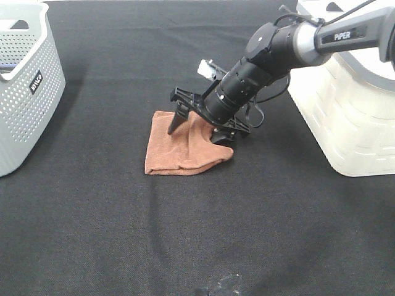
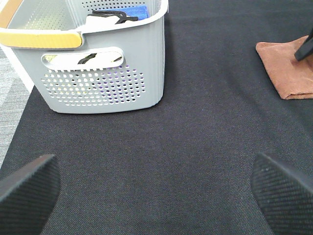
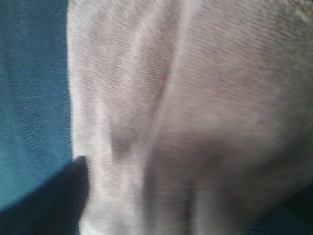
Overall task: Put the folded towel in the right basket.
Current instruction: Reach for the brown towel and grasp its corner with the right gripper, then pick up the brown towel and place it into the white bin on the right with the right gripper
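Note:
The folded brown towel (image 1: 182, 151) lies on the black cloth at the table's middle. My right gripper (image 1: 199, 131) is closing, its two fingers on the towel's far part with the cloth bunched up between them. The right wrist view is filled by the towel (image 3: 195, 112) at very close range and shows a blurred dark finger at the lower left. The right basket (image 1: 345, 111) is white and stands at the right edge, behind the right arm. My left gripper (image 2: 156, 191) is open and empty, low over bare cloth. The towel's corner (image 2: 286, 66) also shows in the left wrist view.
A grey perforated basket (image 1: 24, 92) stands at the left edge. The left wrist view shows it (image 2: 98, 83) with a yellow handle and some items inside. Black cloth (image 1: 185, 234) covers the table.

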You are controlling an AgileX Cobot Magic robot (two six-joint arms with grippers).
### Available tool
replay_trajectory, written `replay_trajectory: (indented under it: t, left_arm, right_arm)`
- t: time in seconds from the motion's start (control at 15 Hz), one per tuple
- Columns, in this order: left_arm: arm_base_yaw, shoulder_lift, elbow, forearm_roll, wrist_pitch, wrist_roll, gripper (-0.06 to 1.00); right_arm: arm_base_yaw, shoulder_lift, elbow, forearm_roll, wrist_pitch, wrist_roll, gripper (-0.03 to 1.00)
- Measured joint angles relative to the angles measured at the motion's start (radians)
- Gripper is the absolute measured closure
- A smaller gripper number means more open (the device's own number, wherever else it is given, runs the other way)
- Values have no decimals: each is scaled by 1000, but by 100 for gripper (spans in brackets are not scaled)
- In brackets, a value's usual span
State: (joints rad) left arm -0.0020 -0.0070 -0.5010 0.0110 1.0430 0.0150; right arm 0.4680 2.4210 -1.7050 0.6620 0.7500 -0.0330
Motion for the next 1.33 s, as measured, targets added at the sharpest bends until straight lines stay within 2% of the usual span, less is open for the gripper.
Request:
replay_trajectory:
  t: [0.07, 0.13, 0.2, 0.4, 0.6, 0.67, 0.73, 0.87, 1.13, 1.33]
  left_arm:
    - [0, 0, 0, 0, 0, 0, -5]
    - [0, 0, 0, 0, 0, 0, -5]
    - [0, 0, 0, 0, 0, 0, -5]
    - [0, 0, 0, 0, 0, 0, -5]
    - [0, 0, 0, 0, 0, 0, -5]
    - [0, 0, 0, 0, 0, 0, -5]
    - [0, 0, 0, 0, 0, 0, -5]
    - [0, 0, 0, 0, 0, 0, -5]
    - [0, 0, 0, 0, 0, 0, -5]
    - [0, 0, 0, 0, 0, 0, -5]
  right_arm:
    - [0, 3, 0, 4, -3, 0, 42]
    - [0, 13, 3, 15, -11, -1, 73]
    - [0, 13, 6, 15, -17, -3, 77]
    - [1, 13, -3, 14, -5, -12, 77]
    - [1, 13, -56, -21, 66, -29, 77]
    - [3, 13, -98, -45, 154, -37, 77]
    - [12, -6, -186, -75, 293, -48, 77]
    - [18, -70, -318, -117, 424, -36, 77]
    - [5, -279, -518, -242, 458, 1, 77]
    - [-115, -435, -540, -307, 463, 19, 77]
